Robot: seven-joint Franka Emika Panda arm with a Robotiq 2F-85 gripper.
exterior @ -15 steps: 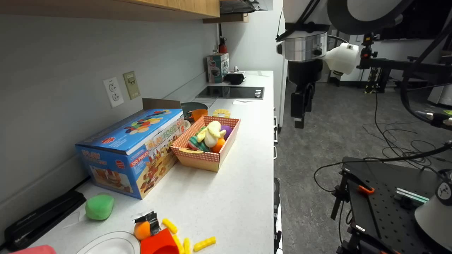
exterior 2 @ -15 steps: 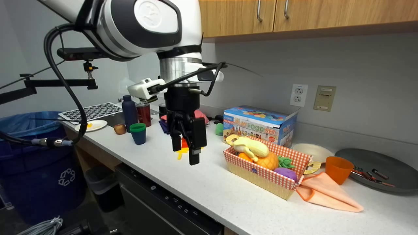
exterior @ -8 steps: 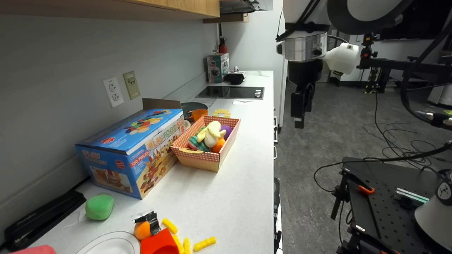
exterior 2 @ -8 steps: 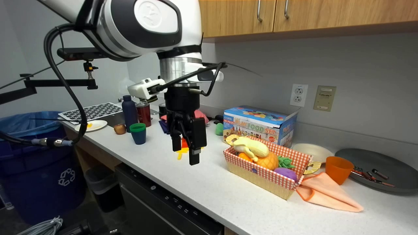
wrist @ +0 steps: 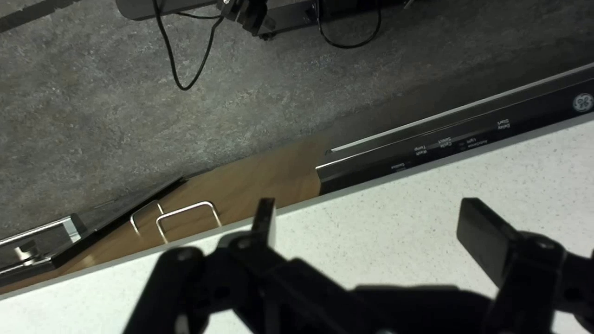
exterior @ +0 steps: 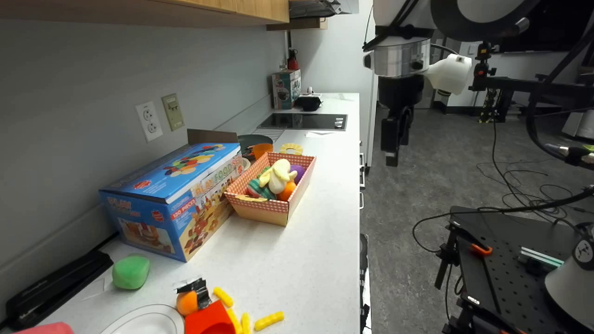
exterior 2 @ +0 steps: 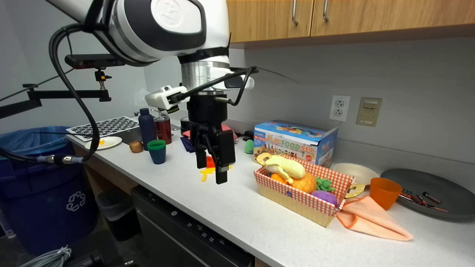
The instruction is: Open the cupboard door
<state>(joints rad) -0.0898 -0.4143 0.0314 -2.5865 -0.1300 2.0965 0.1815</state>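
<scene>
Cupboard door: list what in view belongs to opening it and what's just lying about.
For the job:
overhead cupboard doors (which one is unclear)
metal handles
end effector, open

Just lying about:
play food box
checked basket
orange cup
dark plate
peach cloth

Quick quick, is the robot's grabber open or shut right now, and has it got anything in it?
Gripper: open, jaws wide apart, holding nothing.

Observed two cupboard doors (exterior 2: 393, 15) overhead, upright, side by side, closed along a narrow seam: flat, light tan wood grain, with vertical metal bar handles (exterior 2: 325, 10) beside that seam. Found tops cropped in both exterior views.
</scene>
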